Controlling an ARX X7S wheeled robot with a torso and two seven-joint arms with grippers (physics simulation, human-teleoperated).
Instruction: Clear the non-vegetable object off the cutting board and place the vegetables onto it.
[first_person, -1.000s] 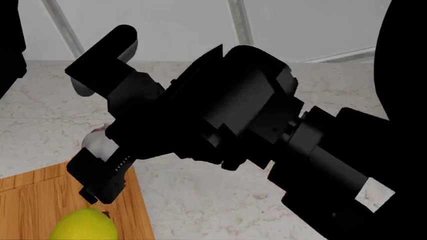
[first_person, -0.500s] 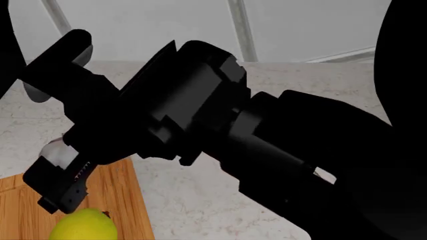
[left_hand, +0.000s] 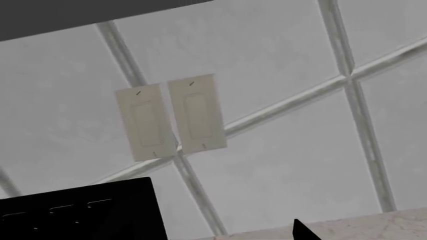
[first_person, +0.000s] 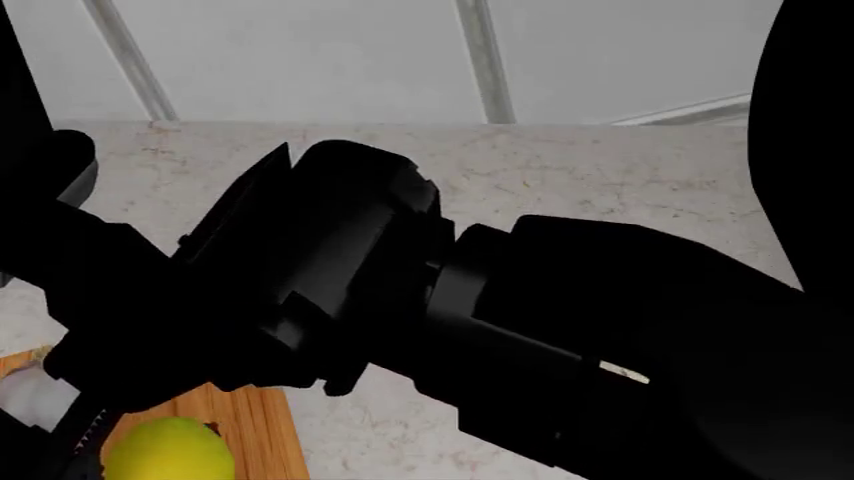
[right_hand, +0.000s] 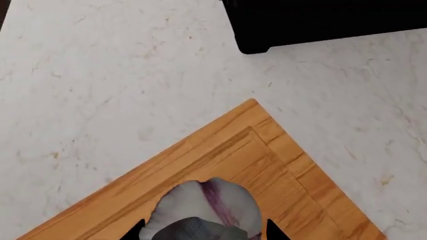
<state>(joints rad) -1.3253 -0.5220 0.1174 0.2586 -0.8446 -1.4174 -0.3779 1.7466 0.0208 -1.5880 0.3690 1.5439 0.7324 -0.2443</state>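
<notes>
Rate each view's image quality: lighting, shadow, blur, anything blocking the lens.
Head view: flat, even light, sharp, but the black right arm blocks most of the frame, leaving a sliver of cutting board and the yellow lemon. Right wrist view: crisp, no glare, garlic bulb cut off at the frame edge. Left wrist view: mostly evenly lit wall and two switch plates.

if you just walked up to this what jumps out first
The big black right arm fills most of the head view, reaching across the pale marble counter toward the robot's left. Beneath it, a yellow-green lemon-like item sits on the orange-brown cutting board. In the right wrist view, a grey-white garlic bulb with a purple streak sits between the fingers above a corner of the board.
</notes>
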